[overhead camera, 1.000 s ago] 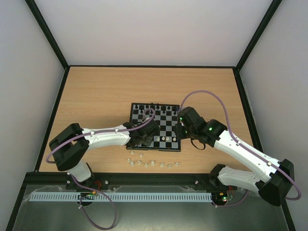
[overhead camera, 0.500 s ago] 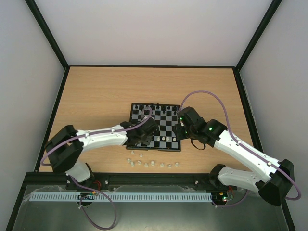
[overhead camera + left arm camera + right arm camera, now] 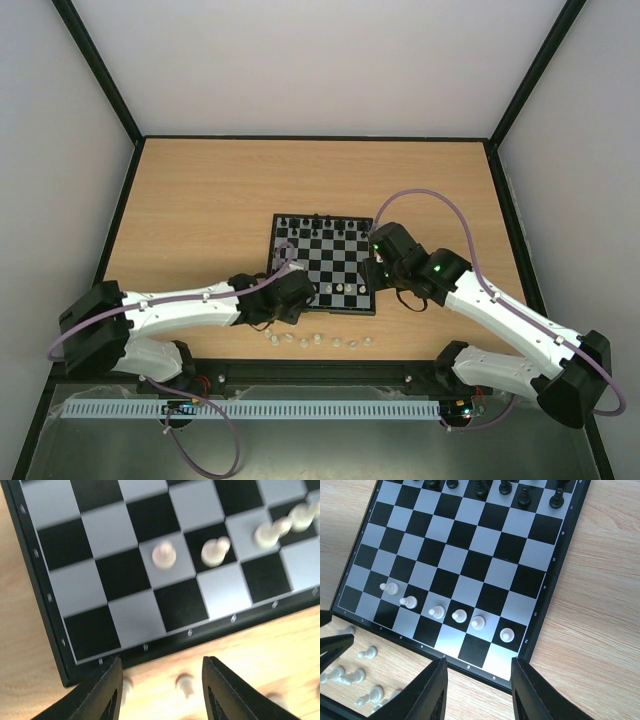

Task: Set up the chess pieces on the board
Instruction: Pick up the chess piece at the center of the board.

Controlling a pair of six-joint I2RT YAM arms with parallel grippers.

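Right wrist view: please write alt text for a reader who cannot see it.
Six white pawns stand in a row near the close edge of a chessboard, with black pieces along its far edge. More white pieces lie loose on the wooden table at lower left, and the right tool, open and empty, frames the bottom.

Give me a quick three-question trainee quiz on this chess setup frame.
1. How many white pawns stand on the board?
2. True or false: the left gripper is clamped on a pawn.
3. Where do the loose white pieces lie? A) on the table by the board's near edge; B) beyond the board's far edge; C) on the board's middle squares.
Key: 1. six; 2. false, its jaws are open and empty; 3. A.
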